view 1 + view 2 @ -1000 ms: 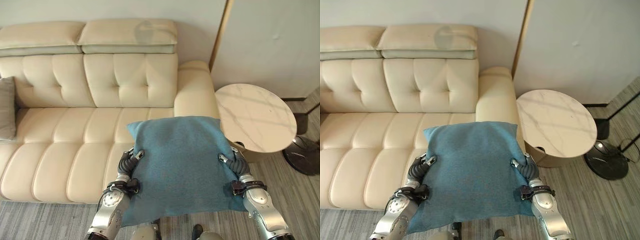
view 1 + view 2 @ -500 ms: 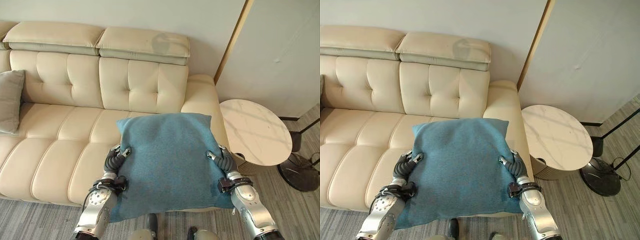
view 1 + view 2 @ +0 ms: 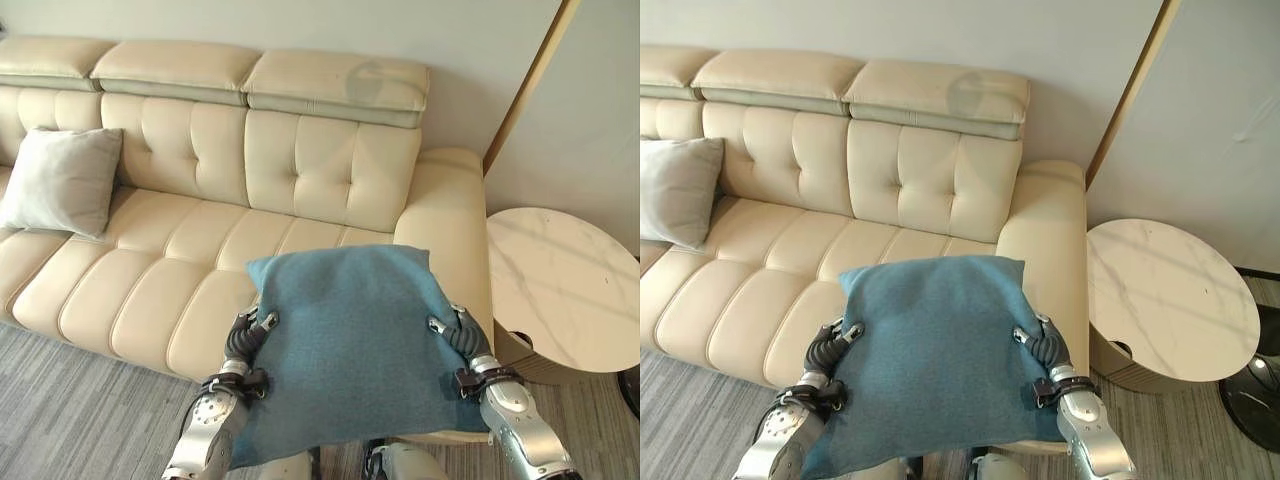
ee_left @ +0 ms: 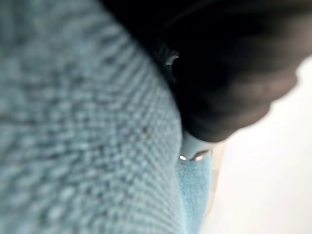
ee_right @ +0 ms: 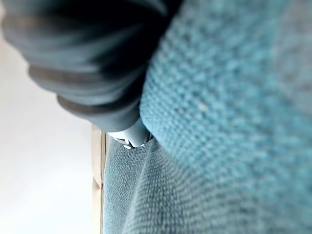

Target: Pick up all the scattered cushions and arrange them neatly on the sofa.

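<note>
The left robot hand (image 3: 250,335) presses against the left edge of a teal-blue cushion (image 3: 355,345), and the right robot hand (image 3: 456,335) presses against its right edge, so the cushion is carried flat between the 2 of them. On each side the dark ribbed cover and a bit of silver show at the cushion's edge, while the fingers go under the fabric; whether they are curled or straight I cannot tell. In the left wrist view the woven teal cloth lies right up against the dark cover of that robot hand (image 4: 229,73), and the right wrist view shows the same cloth tight against the other robot hand (image 5: 97,63).

The cushion is held in the air in front of the cream leather sofa (image 3: 200,250), over the front edge of its right-hand seat and just beside the right armrest (image 3: 445,230). Its far corners hang above the seat, its near edge reaches back toward the robot.

A second cushion, light grey (image 3: 62,180), stands tilted against the tufted backrest on the sofa's left part, well apart from the teal one. To the right of the armrest stands a round side table with a pale marble tabletop (image 3: 565,290). Grey striped carpet (image 3: 70,410) covers the floor in front of the sofa.
</note>
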`<state>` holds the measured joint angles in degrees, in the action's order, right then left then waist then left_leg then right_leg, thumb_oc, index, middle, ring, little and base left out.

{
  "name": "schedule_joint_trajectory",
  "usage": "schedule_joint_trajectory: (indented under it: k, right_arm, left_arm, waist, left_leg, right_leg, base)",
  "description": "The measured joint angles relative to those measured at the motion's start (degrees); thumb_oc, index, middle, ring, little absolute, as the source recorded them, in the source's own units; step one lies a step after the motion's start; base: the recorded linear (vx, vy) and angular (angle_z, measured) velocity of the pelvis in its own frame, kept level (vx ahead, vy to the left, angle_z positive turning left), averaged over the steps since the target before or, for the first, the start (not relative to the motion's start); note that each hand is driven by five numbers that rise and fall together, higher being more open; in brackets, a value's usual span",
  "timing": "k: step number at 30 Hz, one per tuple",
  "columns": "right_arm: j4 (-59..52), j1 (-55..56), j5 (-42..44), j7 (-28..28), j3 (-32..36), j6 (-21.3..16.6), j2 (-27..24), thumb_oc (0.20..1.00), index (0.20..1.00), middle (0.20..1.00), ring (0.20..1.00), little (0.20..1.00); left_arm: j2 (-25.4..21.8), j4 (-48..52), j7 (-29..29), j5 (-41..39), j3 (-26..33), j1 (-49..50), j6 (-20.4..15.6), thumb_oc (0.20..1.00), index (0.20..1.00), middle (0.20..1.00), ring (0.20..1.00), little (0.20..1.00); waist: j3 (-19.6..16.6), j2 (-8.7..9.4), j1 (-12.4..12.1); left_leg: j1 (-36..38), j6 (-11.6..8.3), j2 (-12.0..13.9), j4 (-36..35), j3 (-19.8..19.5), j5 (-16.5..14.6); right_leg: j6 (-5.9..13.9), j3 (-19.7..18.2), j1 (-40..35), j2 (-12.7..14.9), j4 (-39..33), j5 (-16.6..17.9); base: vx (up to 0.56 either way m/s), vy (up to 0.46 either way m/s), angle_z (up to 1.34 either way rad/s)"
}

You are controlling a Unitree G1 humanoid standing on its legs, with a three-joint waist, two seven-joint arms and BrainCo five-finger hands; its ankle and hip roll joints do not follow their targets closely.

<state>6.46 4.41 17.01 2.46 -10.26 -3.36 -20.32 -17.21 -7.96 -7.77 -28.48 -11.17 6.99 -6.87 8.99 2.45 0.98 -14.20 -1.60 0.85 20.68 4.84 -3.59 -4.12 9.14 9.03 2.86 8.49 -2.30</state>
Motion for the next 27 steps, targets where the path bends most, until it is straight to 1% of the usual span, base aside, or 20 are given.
schedule_joint_trajectory:
  k: [1, 2, 3, 4, 5, 6, 7, 8, 9, 10, 12, 14, 15, 16, 19, 21, 24, 25, 26, 27]
  right_arm:
    - [0.00, 0.15, 0.00, 0.04, 0.00, 0.01, 0.15, 0.200, 0.200, 0.200, 0.200, 0.200]
    - [-0.01, 0.21, 0.00, 0.07, 0.15, 0.01, -0.02, 0.200, 0.200, 0.200, 0.200, 0.200]
    - [0.02, 0.20, 0.00, 0.17, 0.21, 0.00, -0.02, 0.200, 0.200, 0.200, 0.200, 0.200]
    - [0.06, 0.13, -0.01, 0.50, 0.21, -0.01, -0.02, 0.200, 0.200, 0.200, 0.200, 0.200]
    - [0.06, -0.03, -0.01, 0.81, 0.26, -0.03, 0.03, 0.200, 0.200, 0.200, 0.200, 0.200]
    - [0.28, -0.29, -0.04, 1.25, 0.69, -0.02, 0.04, 0.200, 0.200, 0.200, 0.200, 0.200]
    - [0.65, -0.64, -0.08, 1.38, 0.80, -0.01, 0.24, 0.200, 0.200, 0.200, 0.200, 0.200]
    - [0.87, -0.80, -0.11, 1.73, 0.84, -0.01, -0.02, 0.200, 0.200, 0.200, 0.200, 0.200]
    - [1.76, -0.72, -0.19, 1.95, 1.69, 0.05, 1.30, 0.200, 0.200, 0.200, 0.200, 0.200]
    - [1.78, -0.30, -0.33, 2.01, 1.76, 0.06, 2.05, 0.200, 0.200, 0.200, 0.200, 0.200]
    - [1.75, -0.34, -0.91, 1.74, 1.69, 0.06, 3.07, 0.200, 0.200, 0.200, 0.200, 0.200]
    - [1.77, -1.43, -1.28, 1.25, 0.81, 0.12, 4.63, 0.200, 0.200, 0.200, 0.200, 0.200]
    - [1.78, -1.82, -1.28, 1.12, 0.01, 0.11, 5.02, 0.200, 0.200, 0.200, 0.200, 0.200]
    - [1.75, -1.95, -1.29, 0.86, -0.81, 0.14, 5.18, 0.200, 0.200, 0.200, 0.200, 0.200]
    - [1.95, -2.66, -1.31, 1.14, -1.85, 0.14, 6.38, 0.200, 0.200, 0.200, 0.200, 0.200]
    - [2.29, -6.00, -1.98, 2.92, -2.94, 0.15, 7.85, 0.200, 0.200, 0.200, 0.200, 0.200]
    - [2.41, -9.32, -2.59, 5.01, -3.36, 0.13, 8.05, 0.200, 0.200, 0.200, 0.200, 0.200]
    - [2.56, -10.92, -2.95, 6.01, -3.99, 0.13, 7.94, 0.200, 0.200, 0.200, 0.200, 0.200]
    - [4.84, -19.04, -4.69, 9.86, -5.54, 0.07, 8.22, 0.200, 0.200, 0.200, 0.200, 0.200]
    - [6.62, -24.87, -4.85, 11.45, -5.44, -0.09, 8.76, 0.200, 0.200, 0.200, 0.200, 0.200]
  left_arm:
    - [0.01, -0.03, 0.01, 0.13, 0.01, 0.00, 0.07, 0.200, 0.200, 0.200, 0.200, 0.200]
    - [0.08, 0.00, 0.06, 0.26, -0.09, -0.19, 0.08, 0.200, 0.200, 0.200, 0.200, 0.200]
    - [0.27, -0.01, 0.11, 0.38, -0.13, -0.59, 0.08, 0.200, 0.200, 0.200, 0.200, 0.200]
    - [0.59, -0.04, 0.10, 0.39, -0.10, -0.62, 0.08, 0.200, 0.200, 0.200, 0.200, 0.200]
    - [0.76, -0.05, 0.09, 0.39, -0.16, -1.08, 0.08, 0.200, 0.200, 0.200, 0.200, 0.200]
    - [0.90, -0.20, 0.03, 0.40, -0.37, -1.89, 0.08, 0.200, 0.200, 0.200, 0.200, 0.200]
    - [1.03, -0.46, -0.08, 0.40, -0.53, -2.46, 0.08, 0.200, 0.200, 0.200, 0.200, 0.200]
    - [1.70, -0.98, -0.24, 0.40, -0.59, -2.78, 0.09, 0.200, 0.200, 0.200, 0.200, 0.200]
    - [1.54, -1.58, -0.26, 0.40, -0.66, -3.10, 0.16, 0.200, 0.200, 0.200, 0.200, 0.200]
    - [1.11, -1.55, -0.31, 0.41, -1.18, -3.08, 0.15, 0.200, 0.200, 0.200, 0.200, 0.200]
    - [-0.52, -1.48, -0.30, 0.41, -1.42, -3.35, 0.15, 0.200, 0.200, 0.200, 0.200, 0.200]
    - [-2.75, -1.44, -0.32, 0.43, -0.74, -3.42, 0.09, 0.200, 0.200, 0.200, 0.200, 0.200]
    - [-3.26, -1.46, -0.37, 0.44, 0.25, -3.30, 0.11, 0.200, 0.200, 0.200, 0.200, 0.200]
    - [-3.98, -1.45, -0.49, 0.48, 0.85, -3.47, 0.09, 0.200, 0.200, 0.200, 0.200, 0.200]
    - [-5.19, -1.45, -0.87, 1.06, 1.92, -3.39, 0.07, 0.200, 0.200, 0.200, 0.200, 0.200]
    - [-5.40, -1.47, -3.55, 2.71, 3.59, -4.20, -0.22, 0.200, 0.200, 0.200, 0.200, 0.200]
    - [-5.28, -1.73, -6.02, 3.70, 3.49, -6.51, -0.30, 0.200, 0.200, 0.200, 0.200, 0.200]
    - [-5.31, -1.92, -7.00, 4.56, 3.45, -7.45, -0.37, 0.200, 0.200, 0.200, 0.200, 0.200]
    - [-5.66, -4.52, -11.30, 7.25, 3.15, -13.14, -1.24, 0.200, 0.200, 0.200, 0.200, 0.200]
    - [-5.49, -6.59, -13.46, 7.48, 3.12, -17.92, -1.51, 0.200, 0.200, 0.200, 0.200, 0.200]
  waist:
    - [0.13, 0.42, 0.04]
    - [0.09, 0.65, 0.22]
    - [0.08, 0.62, 0.20]
    - [-0.14, 0.76, -0.16]
    - [-0.23, 0.73, -0.02]
    - [-0.12, 0.79, 0.00]
    - [-0.12, 0.65, 0.05]
    - [-0.17, -0.63, 0.21]
    - [-0.05, 0.23, 0.58]
    - [-0.27, 0.82, 0.53]
    - [-0.65, 1.47, 0.32]
    - [-0.68, 1.49, -0.12]
    - [-0.68, 1.42, -0.25]
    - [-0.68, 1.47, -0.50]
    - [-0.65, 1.89, -1.41]
    - [-0.70, 1.94, -1.62]
    - [-0.67, 1.88, -1.48]
    - [-0.63, 1.80, -1.54]
    - [-0.34, 1.31, -1.54]
    - [0.11, 0.80, -1.50]
  left_leg:
    - [0.43, -0.01, 0.65, -3.58, -0.06, -0.14]
    - [0.49, -0.33, 1.46, -7.27, -1.13, 0.11]
    - [0.19, -1.66, 2.51, -10.62, -3.40, 1.41]
    - [0.51, -3.28, 3.03, -11.71, -5.76, 2.94]
    - [0.34, -4.21, 3.05, -12.67, -7.80, 3.53]
    - [0.28, -4.26, 3.06, -13.55, -9.12, 3.86]
    - [0.61, -3.67, 3.28, -14.63, -9.46, 4.53]
    - [2.88, -2.49, 4.03, -16.99, -9.33, 7.62]
    - [4.46, -0.45, 2.37, -17.72, -8.27, 9.20]
    - [5.95, 0.11, 0.80, -18.50, -7.15, 8.81]
    - [7.29, 1.19, -2.20, -18.72, -5.43, 8.01]
    - [7.38, 2.62, -3.92, -18.04, -2.87, 7.01]
    - [7.42, 2.64, -4.32, -18.09, -1.95, 6.97]
    - [7.38, 2.91, -4.69, -18.07, -0.97, 6.69]
    - [7.06, 3.15, -5.12, -18.00, 1.19, 6.01]
    - [3.09, 3.56, -4.47, -16.69, 2.47, 5.44]
    - [-0.24, 3.31, -3.86, -15.68, 2.48, 6.02]
    - [-1.34, 3.18, -3.67, -15.70, 2.48, 6.28]
    - [-5.77, 2.85, -3.05, -14.85, 2.52, 6.70]
    - [-7.84, 2.66, -2.79, -15.28, 2.50, 7.94]
  right_leg:
    - [0.14, -0.08, -1.36, 0.07, -1.51, 0.48]
    - [0.66, -0.10, -2.39, -0.04, -2.41, 0.90]
    - [1.66, -0.73, -3.01, -0.54, -2.89, 1.25]
    - [2.07, -1.63, -3.22, -0.82, -3.02, 1.34]
    - [2.02, -2.06, -3.35, -0.82, -3.63, 2.02]
    - [2.51, -2.78, -3.36, -0.79, -3.85, 2.33]
    - [3.01, -2.99, -3.62, -0.57, -3.85, 2.43]
    - [4.68, -3.34, -4.72, -0.72, -3.78, 1.86]
    - [6.17, -4.17, -5.78, 0.93, -3.57, 1.45]
    - [7.53, -4.70, -6.47, 2.73, -3.54, 1.53]
    - [9.17, -5.35, -6.80, 5.96, -3.61, 0.81]
    - [10.89, -7.53, -6.00, 7.78, -3.71, 1.78]
    - [11.30, -8.04, -5.98, 8.38, -3.68, 1.58]
    - [11.89, -8.13, -5.84, 8.78, -4.39, 2.27]
    - [12.83, -9.49, -4.85, 9.51, -5.39, 3.17]
    - [13.86, -10.76, -1.54, 9.14, -5.99, 4.01]
    - [12.82, -10.85, 1.04, 8.43, -7.08, 5.16]
    - [13.08, -10.83, 2.10, 8.28, -7.05, 5.63]
    - [12.82, -10.70, 6.17, 7.52, -6.98, 6.53]
    - [12.85, -10.59, 8.22, 7.46, -7.70, 7.72]
  base:
    - [0.13, 0.106, -0.20]
    - [0.11, 0.126, -0.21]
    - [0.11, 0.150, -0.36]
    - [0.11, 0.166, -0.37]
    - [0.12, 0.210, -0.36]
    - [0.12, 0.218, -0.29]
    - [0.14, 0.248, -0.41]
    - [0.15, 0.237, -0.34]
    - [0.16, 0.261, -0.29]
    - [0.14, 0.244, -0.15]
    - [0.09, 0.233, -0.25]
    - [0.02, 0.135, -0.45]
    - [0.00, 0.128, -0.47]
    - [-0.02, 0.100, -0.39]
    - [-0.06, 0.062, -0.38]
    - [-0.11, 0.036, -0.38]
    - [-0.16, 0.023, -0.05]
    - [-0.21, 0.047, -0.08]
    - [-0.18, 0.041, -0.05]
    - [-0.14, 0.022, -0.03]
